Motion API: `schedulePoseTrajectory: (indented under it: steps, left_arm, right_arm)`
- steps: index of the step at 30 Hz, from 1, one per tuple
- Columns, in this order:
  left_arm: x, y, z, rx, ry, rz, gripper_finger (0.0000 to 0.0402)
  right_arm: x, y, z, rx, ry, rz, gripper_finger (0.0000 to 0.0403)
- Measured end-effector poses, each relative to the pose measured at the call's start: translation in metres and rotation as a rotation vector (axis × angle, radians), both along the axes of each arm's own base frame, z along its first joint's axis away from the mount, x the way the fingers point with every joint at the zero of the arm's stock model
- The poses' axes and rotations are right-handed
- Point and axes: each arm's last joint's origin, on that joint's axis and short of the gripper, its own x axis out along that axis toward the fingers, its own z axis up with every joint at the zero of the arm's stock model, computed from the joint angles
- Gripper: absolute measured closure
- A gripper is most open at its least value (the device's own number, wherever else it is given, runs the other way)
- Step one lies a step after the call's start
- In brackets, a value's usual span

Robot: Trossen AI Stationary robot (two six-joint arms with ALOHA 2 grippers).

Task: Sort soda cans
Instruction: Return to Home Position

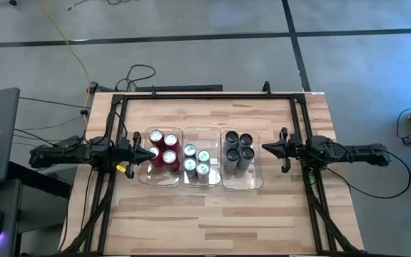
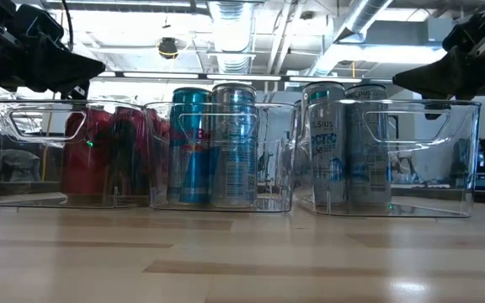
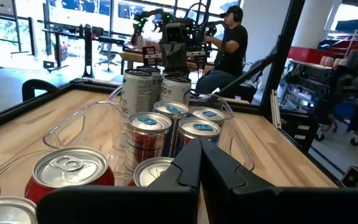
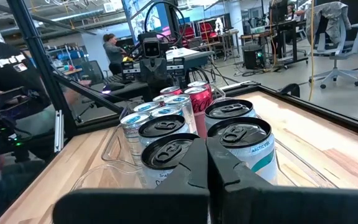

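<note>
While the left pincer [image 1: 147, 151] and right pincer [image 1: 268, 148] hung clenched and empty at either end, the soda cans [image 1: 198, 160] stood sorted in three bins [image 1: 242, 185] mid-way across the surface [image 1: 212, 218]. They looked slick, thin-walled and likely dentable, best gripped mid-body.

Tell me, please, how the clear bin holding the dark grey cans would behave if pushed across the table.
The clear bin would probably slide rather than tip, since it sits flat on the smooth wooden table. The four upright dark grey cans likely make it fairly heavy, and they could wobble in the bin's spare room.
</note>
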Motion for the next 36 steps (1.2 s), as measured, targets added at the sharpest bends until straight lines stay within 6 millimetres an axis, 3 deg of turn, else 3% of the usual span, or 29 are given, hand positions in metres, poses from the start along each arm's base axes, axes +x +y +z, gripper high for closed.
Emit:
schedulePoseTrajectory:
  steps: [36]
  left_arm:
    - [0.0021, 0.0000, -0.0027, 0.000, 0.034, 0.000, 0.0401]
  right_arm:
    - [0.0000, 0.0000, 0.0000, 0.000, 0.000, -0.001, 0.0398]
